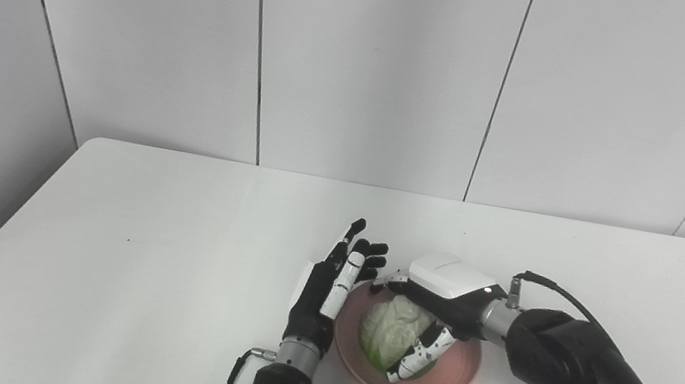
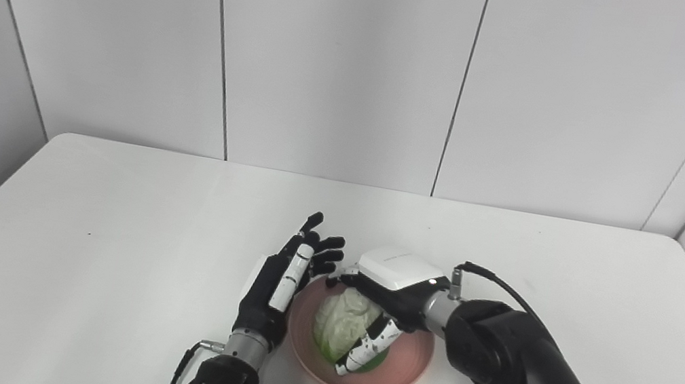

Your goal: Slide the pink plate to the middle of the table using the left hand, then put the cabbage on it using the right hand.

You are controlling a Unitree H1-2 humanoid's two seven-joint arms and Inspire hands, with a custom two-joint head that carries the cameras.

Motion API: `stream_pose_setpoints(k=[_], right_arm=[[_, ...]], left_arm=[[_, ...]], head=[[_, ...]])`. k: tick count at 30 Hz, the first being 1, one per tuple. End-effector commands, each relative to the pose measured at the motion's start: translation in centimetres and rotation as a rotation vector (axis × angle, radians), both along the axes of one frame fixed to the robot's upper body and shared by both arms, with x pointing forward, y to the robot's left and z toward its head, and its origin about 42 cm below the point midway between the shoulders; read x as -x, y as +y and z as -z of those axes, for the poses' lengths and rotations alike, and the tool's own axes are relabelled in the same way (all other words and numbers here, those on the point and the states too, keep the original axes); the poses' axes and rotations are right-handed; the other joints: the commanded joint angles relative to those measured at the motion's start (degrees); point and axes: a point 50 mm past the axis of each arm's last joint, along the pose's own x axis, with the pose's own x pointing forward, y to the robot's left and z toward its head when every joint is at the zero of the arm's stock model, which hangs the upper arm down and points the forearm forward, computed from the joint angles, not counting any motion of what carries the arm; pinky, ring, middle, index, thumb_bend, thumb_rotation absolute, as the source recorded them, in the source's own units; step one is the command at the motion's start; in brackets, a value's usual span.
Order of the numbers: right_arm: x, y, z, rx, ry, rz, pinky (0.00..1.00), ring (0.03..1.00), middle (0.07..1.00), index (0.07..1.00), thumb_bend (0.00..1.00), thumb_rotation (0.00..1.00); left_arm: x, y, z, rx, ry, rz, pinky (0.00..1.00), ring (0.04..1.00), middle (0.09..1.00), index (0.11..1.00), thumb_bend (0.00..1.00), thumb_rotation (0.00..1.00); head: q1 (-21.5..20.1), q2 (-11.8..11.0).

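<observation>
Nearest us, our two black forearms come in from the near edge of the white bench (image 1: 138, 221). Between them sits the shallow round pink plate (image 1: 458, 375), toward the near side of the bench and roughly central from left to right, so we judge the sliding step done, or close to it. Our left hand (image 1: 334, 287) stands on edge just beside the plate's left rim, fingers straight and apart, holding nothing; we cannot tell whether it touches the rim.

On the plate lies the pale green, crinkled cabbage (image 1: 389, 330). Our right hand (image 1: 435, 303), with its white back shell, reaches over it from the right, its thumb at the cabbage's near side and its fingers past the far side, and we are opening it to let go. Whether the cabbage already rests its weight on the plate we cannot tell, though it appears down in the dish.

By our reading, what remains is to finish opening the right hand and draw both hands clear.
</observation>
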Motion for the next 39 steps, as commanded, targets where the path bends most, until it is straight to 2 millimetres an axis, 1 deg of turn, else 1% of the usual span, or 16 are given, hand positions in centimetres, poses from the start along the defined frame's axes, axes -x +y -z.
stream_pose_setpoints(k=[1, 5, 6, 7, 10, 11, 12, 15, 17, 20, 23, 25, 27, 29, 32, 39], right_arm=[[-0.5, -0.6, -1.8, -0.027, -0.026, 0.012, 0.88, 0.904, 0.877, 0.843, 1.00, 0.52], [-0.3, -1.2, -2.1, -0.213, -0.038, 0.007, 0.78, 0.855, 0.852, 0.830, 1.00, 0.50], [0.0, -1.4, -1.8, -0.319, -0.054, 0.002, 0.76, 0.848, 0.850, 0.826, 1.00, 0.49], [0.2, -1.6, -1.6, -0.391, -0.067, 0.002, 0.74, 0.836, 0.848, 0.824, 1.00, 0.48], [1.5, -2.0, 0.0, -0.682, -0.179, 0.018, 0.69, 0.813, 0.844, 0.829, 1.00, 0.53], [1.9, -2.1, 0.8, -0.797, -0.213, 0.047, 0.68, 0.802, 0.841, 0.837, 0.95, 0.58], [2.2, -2.1, 1.6, -0.901, -0.229, 0.082, 0.67, 0.786, 0.838, 0.847, 0.86, 0.67], [2.6, -2.1, 3.2, -1.133, -0.230, 0.176, 0.70, 0.787, 0.849, 0.862, 0.79, 0.84], [2.6, -2.1, 4.4, -1.314, -0.178, 0.255, 0.73, 0.804, 0.864, 0.878, 0.77, 0.88], [2.7, -2.0, 6.1, -1.526, -0.113, 0.370, 0.77, 0.837, 0.893, 0.901, 0.74, 0.90], [3.0, -1.5, 8.2, -1.628, -0.067, 0.474, 0.81, 0.865, 0.922, 0.938, 0.69, 0.95], [3.2, -1.2, 9.4, -1.681, -0.029, 0.532, 0.84, 0.877, 0.930, 0.943, 0.71, 0.97], [3.4, -0.8, 10.4, -1.718, -0.010, 0.573, 0.86, 0.883, 0.930, 0.941, 0.73, 0.95], [3.6, -0.5, 11.1, -1.736, -0.031, 0.615, 0.87, 0.882, 0.940, 0.947, 0.70, 0.97], [3.7, -0.2, 11.7, -1.759, -0.062, 0.651, 0.88, 0.886, 0.966, 0.955, 0.64, 0.97], [3.8, -0.2, 12.0, -1.750, -0.064, 0.678, 0.88, 0.887, 0.962, 0.948, 0.62, 0.97]], left_arm=[[1.1, 1.0, 2.4, -0.006, 0.042, -0.018, 0.78, 0.770, 0.783, 0.913, 0.65, 0.89], [1.0, 1.1, 2.4, 0.010, 0.047, -0.054, 0.79, 0.819, 0.839, 0.894, 0.66, 0.84], [1.0, 1.2, 2.3, 0.011, 0.050, -0.062, 0.79, 0.831, 0.849, 0.893, 0.66, 0.83], [0.9, 1.4, 2.2, 0.012, 0.052, -0.067, 0.84, 0.856, 0.867, 0.890, 0.67, 0.83], [0.5, 2.0, 2.0, 0.020, 0.046, -0.068, 0.89, 0.869, 0.867, 0.880, 0.69, 0.84], [0.3, 2.3, 1.8, 0.024, 0.042, -0.070, 0.90, 0.871, 0.868, 0.875, 0.68, 0.83], [0.2, 2.4, 1.7, 0.029, 0.038, -0.071, 0.90, 0.873, 0.872, 0.871, 0.68, 0.83], [-0.1, 2.9, 1.3, 0.031, 0.027, -0.076, 0.90, 0.881, 0.883, 0.879, 0.67, 0.83], [-0.3, 3.2, 1.1, 0.023, 0.014, -0.084, 0.89, 0.881, 0.886, 0.879, 0.67, 0.83], [-0.4, 3.5, 1.1, 0.008, 0.009, -0.097, 0.91, 0.906, 0.916, 0.894, 0.71, 0.87], [-0.4, 3.5, 1.2, -0.014, 0.014, -0.111, 0.93, 0.932, 0.942, 0.903, 0.77, 0.89], [-0.3, 3.4, 1.2, -0.016, 0.026, -0.125, 0.95, 0.952, 0.958, 0.904, 0.79, 0.90], [-0.2, 3.3, 1.2, -0.015, 0.038, -0.148, 0.96, 0.963, 0.964, 0.898, 0.78, 0.90], [-0.1, 3.2, 1.3, -0.022, 0.045, -0.166, 0.97, 0.971, 0.967, 0.900, 0.78, 0.91], [0.1, 3.1, 1.3, -0.027, 0.054, -0.175, 0.99, 0.982, 0.974, 0.920, 0.76, 0.93], [0.4, 2.7, 1.4, -0.038, 0.073, -0.172, 1.00, 0.993, 0.987, 0.939, 0.72, 0.94]], head=[[0.08, 0.02], [-0.71, 0.17], [-1.23, 0.18], [-1.23, 0.18], [-0.96, 0.19], [-0.97, 0.20], [-0.97, 0.20], [-0.76, 0.26], [-0.81, 0.18], [-0.88, 0.13], [-0.46, 0.37], [-0.36, 0.39], [-0.39, 0.45], [-0.33, 0.51], [-0.20, 0.62], [-0.26, 0.74]])
